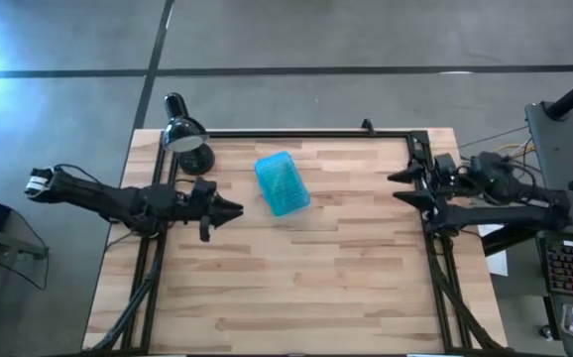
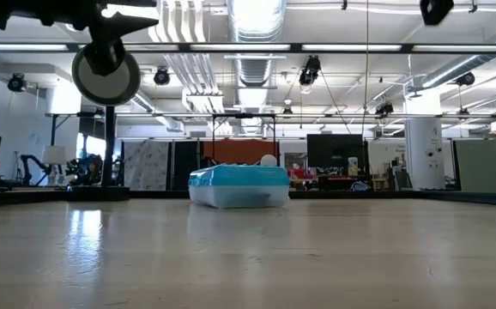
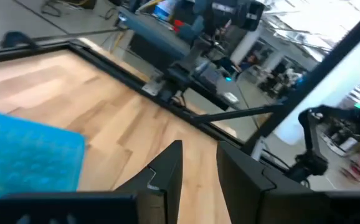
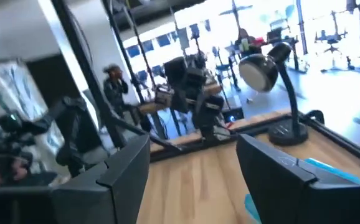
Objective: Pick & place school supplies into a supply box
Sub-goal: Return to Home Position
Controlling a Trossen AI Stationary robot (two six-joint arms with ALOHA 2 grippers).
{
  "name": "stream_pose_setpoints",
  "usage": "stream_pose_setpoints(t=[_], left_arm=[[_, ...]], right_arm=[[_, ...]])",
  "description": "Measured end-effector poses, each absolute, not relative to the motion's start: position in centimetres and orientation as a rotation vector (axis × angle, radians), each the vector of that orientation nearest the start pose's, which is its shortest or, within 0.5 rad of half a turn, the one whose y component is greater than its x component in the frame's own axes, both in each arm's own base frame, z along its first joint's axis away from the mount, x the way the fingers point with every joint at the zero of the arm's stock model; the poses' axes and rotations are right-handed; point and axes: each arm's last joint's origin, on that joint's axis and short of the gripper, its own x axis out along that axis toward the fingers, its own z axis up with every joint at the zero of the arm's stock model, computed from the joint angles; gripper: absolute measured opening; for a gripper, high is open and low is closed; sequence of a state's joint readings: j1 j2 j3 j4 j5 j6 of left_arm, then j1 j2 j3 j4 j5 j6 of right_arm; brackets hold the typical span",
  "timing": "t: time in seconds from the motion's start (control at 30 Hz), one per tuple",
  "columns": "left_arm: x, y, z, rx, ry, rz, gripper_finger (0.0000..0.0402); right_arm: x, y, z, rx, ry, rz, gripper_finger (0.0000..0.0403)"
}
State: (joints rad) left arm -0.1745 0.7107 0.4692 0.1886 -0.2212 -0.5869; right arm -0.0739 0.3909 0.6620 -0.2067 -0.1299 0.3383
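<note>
One rectangular teal plastic supply box (image 1: 283,183)

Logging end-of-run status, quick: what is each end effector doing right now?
Left end effector: narrowly open, holding nothing.
Right end effector: about half open, holding nothing.

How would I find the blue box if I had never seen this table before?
Look at the wooden table, along the edge where the black desk lamp stands. Beside the lamp, close to the left claw, lies the supply box, shut. It is the only bright teal-blue thing there, with a whitish tray under its lid.
</note>
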Motion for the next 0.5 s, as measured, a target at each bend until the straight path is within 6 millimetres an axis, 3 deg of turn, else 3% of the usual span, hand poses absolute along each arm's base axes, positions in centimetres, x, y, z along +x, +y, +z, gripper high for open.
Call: stream_pose_setpoints(t=[0.23,0.5], left_arm=[[14.9,-1.9,25.3,-0.592,-0.012,0.097,0.0083],[13.2,-1.5,24.4,-0.603,-0.088,0.075,0.0083]], right_arm=[[8.0,-0.1,28.2,0.391,-0.169,0.102,0.0231],[7.6,-0.1,24.9,0.381,-0.168,0.080,0.0231]])
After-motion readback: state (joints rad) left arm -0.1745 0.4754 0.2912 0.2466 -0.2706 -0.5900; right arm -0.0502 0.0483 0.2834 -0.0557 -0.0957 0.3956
